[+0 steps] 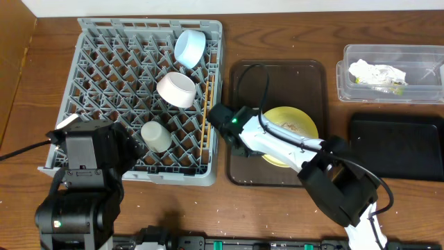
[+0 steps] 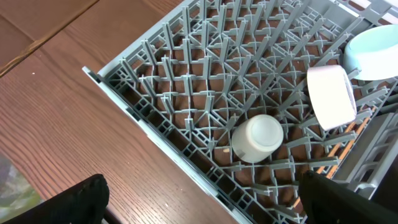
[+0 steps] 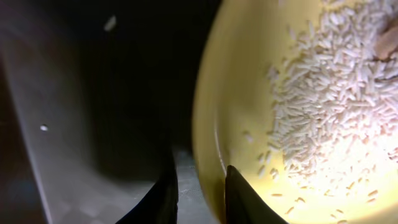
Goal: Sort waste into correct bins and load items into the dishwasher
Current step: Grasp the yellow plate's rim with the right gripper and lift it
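A yellow plate (image 1: 295,123) with loose rice (image 3: 323,106) lies on the dark brown tray (image 1: 277,73). My right gripper (image 1: 255,144) is open and straddles the plate's left rim (image 3: 205,124): one finger on the tray, one inside the plate (image 3: 198,193). The grey dish rack (image 1: 97,42) holds a light blue bowl (image 1: 189,47), a white bowl (image 1: 177,89) and a white cup (image 1: 157,137). My left gripper (image 2: 199,202) is open and empty above the rack's near edge (image 2: 155,137), short of the cup (image 2: 258,138).
A clear plastic container (image 1: 423,52) with crumpled paper waste (image 1: 374,73) stands at the back right. A black bin (image 1: 399,146) lies in front of it. Orange sticks (image 1: 206,111) rest along the rack's right side.
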You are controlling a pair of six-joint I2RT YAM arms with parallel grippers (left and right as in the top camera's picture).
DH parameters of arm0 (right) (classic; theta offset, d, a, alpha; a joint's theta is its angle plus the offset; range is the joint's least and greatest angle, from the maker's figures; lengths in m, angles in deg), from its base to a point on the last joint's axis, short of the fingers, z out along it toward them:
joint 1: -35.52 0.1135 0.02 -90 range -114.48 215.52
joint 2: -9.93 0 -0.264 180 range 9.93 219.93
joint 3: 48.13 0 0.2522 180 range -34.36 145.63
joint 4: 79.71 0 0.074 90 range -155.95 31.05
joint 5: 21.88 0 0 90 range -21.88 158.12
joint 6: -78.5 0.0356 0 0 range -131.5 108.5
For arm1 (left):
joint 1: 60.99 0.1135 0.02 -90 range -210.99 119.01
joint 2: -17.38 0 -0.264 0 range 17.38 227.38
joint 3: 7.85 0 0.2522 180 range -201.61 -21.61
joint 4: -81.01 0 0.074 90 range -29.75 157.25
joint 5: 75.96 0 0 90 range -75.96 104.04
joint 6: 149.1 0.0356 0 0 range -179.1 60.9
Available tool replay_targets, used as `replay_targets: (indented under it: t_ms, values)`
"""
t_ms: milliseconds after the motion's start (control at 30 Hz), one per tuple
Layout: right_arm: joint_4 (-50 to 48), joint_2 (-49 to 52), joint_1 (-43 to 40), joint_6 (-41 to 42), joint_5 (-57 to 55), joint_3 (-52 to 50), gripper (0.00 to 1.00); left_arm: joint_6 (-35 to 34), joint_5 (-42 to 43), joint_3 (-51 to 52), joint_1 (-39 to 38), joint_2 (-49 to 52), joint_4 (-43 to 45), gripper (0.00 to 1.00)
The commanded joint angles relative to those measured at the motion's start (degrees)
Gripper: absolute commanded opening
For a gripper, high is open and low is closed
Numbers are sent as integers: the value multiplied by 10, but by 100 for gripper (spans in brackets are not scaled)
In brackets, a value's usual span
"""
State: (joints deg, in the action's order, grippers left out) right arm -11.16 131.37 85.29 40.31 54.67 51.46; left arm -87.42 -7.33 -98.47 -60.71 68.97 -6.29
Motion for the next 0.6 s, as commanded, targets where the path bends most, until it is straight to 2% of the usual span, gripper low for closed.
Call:
replay_targets:
  t_ms: [0, 167, 233, 333, 400, 567]
  values:
    - [-2, -3, 12, 24, -32, -11, 24, -1, -5, -6, 2, 0, -2, 98]
    - [-2, -3, 12, 24, -43, -19, 23, -1, -5, -6, 2, 0, -2, 98]
    - [-2, -3, 12, 17, -43, -20, 16, -1, -5, -6, 2, 0, -2, 98]
    - [-4, -3, 13, 1, -43, -20, 11, -1, -5, -6, 2, 0, -2, 98]
    - [-6, -3, 13, -12, -43, -20, 2, -1, -5, -6, 2, 0, -2, 98]
    - [-4, -4, 13, -33, -43, -14, 2, -1, -5, -6, 2, 0, -2, 98]
